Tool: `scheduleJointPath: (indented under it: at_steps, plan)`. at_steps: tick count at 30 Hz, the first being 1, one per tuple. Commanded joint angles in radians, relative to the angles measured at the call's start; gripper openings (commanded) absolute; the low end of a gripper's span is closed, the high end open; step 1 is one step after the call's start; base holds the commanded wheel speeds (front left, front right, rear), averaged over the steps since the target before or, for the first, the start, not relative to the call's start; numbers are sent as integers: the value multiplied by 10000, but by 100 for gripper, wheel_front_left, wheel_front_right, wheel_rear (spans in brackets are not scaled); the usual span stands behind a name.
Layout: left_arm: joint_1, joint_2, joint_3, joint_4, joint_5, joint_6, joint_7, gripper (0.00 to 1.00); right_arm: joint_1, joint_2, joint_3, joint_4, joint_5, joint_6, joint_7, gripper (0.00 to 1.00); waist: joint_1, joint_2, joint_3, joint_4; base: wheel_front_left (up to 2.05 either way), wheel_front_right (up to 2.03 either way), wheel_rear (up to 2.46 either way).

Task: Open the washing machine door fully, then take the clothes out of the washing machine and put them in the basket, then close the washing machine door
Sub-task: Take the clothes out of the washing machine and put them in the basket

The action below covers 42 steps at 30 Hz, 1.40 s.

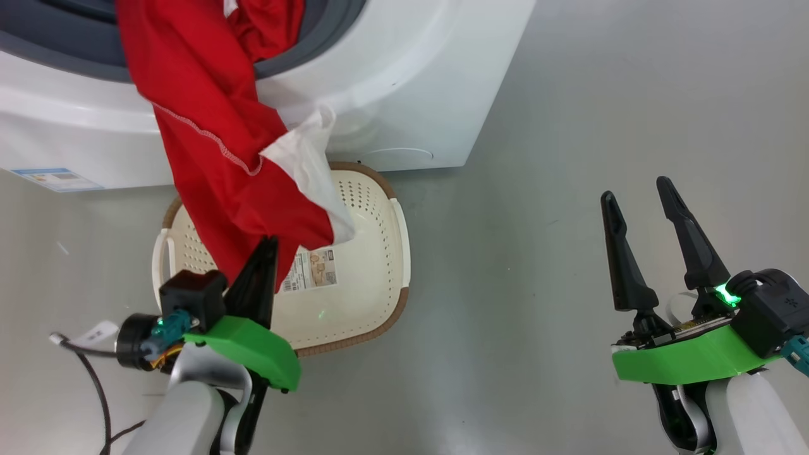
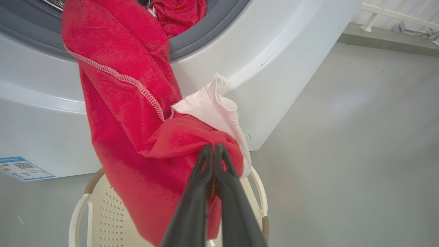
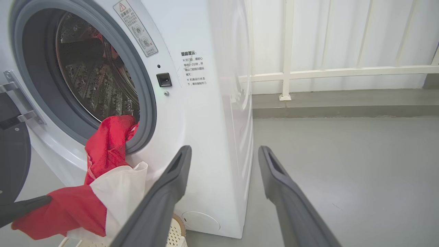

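At the left edge of the right wrist view, a dark round shape on a metal hinge (image 3: 20, 103) stands swung away from the opening; it is cut off by the frame, so it is probably the washing machine door (image 3: 12, 161). In the head view a small blue label (image 1: 57, 179) sits low on the front of the washing machine (image 1: 417, 69). To the right of it the left gripper (image 1: 268, 243) points up over the basket (image 1: 379, 272), with its jaws pressed together and pinching a lower fold of the clothes (image 1: 208, 145). The red fabric hangs out of the drum (image 3: 92, 79), over the grey rubber ring (image 1: 57, 38) and down above the basket, with a white part on its right side. The basket stands on the grey floor (image 1: 537, 316) just in front of the machine, and a paper label (image 1: 313, 268) lies on its bottom. Far to the right, well apart from all this, the right gripper (image 1: 635, 189) is over bare floor, with its jaws spread wide and nothing between them.
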Motion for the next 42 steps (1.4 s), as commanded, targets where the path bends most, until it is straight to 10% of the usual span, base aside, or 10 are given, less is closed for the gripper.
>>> scheduleJointPath:
  at_steps: [1,23,42]
  plan:
    - [-382,131,250,187,-56,-143,-161,0,-83,1,195,-286,77,63,-63,100,0,-1,84,-59,0,0,0]
    - [-3235,-1169,357,7772,-838,-1428,-1370,0,-589,1,428,-239,196,63,-63,100,0,-1,1180,-578,0,0,0]
    - [-4459,-1279,613,9939,-1161,-1526,-1663,0,-976,1,583,-239,234,63,-63,100,0,-1,2104,-822,0,0,0]
